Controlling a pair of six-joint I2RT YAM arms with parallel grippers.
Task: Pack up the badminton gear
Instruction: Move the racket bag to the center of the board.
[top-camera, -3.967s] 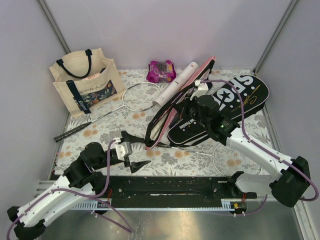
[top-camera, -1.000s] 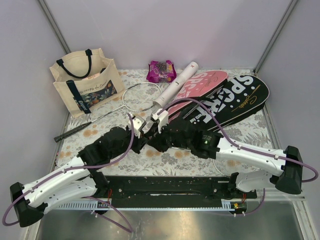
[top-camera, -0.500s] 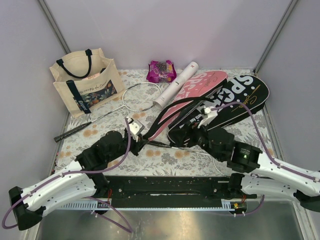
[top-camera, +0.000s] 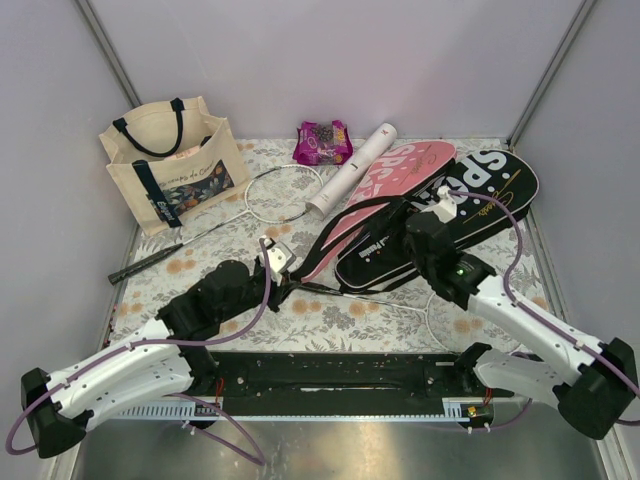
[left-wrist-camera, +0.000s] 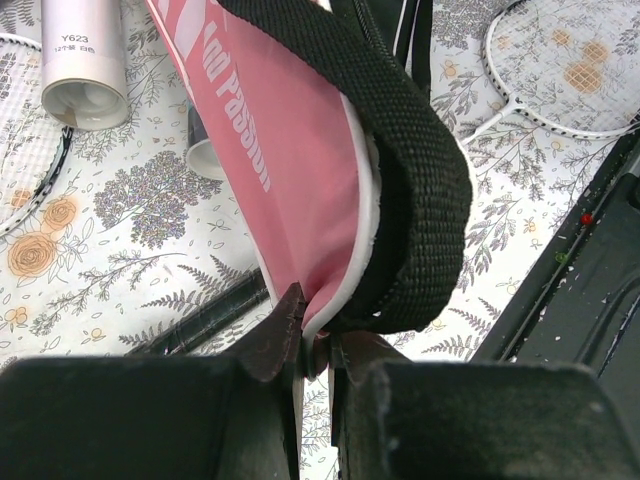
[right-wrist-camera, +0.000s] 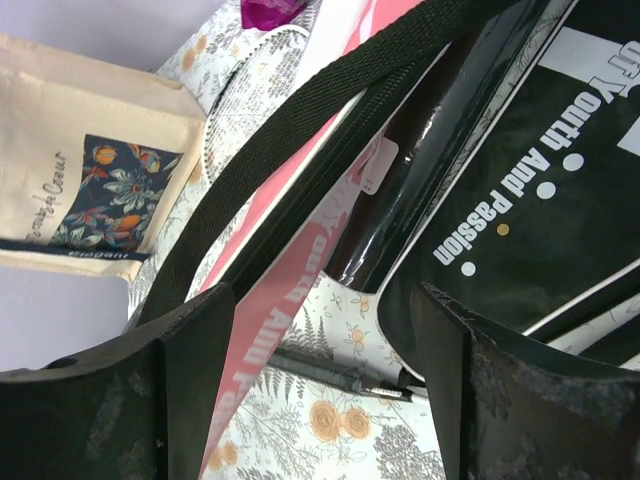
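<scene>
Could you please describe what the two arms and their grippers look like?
Both the left arm and the right arm have white links joined by bulky black joints. A thin purple cable loops along each. A small white block sits at each wrist, and a green light glows on the right arm. The left gripper and right gripper have dark, blunt fingers.

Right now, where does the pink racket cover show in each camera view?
Top external: pink cover runs diagonally from centre toward upper right.
Left wrist: centre, its narrow end pinched in the left tool.
Right wrist: a pink strip of it, lower centre-left.
Shared landmark: its black strap, in all three.
</scene>
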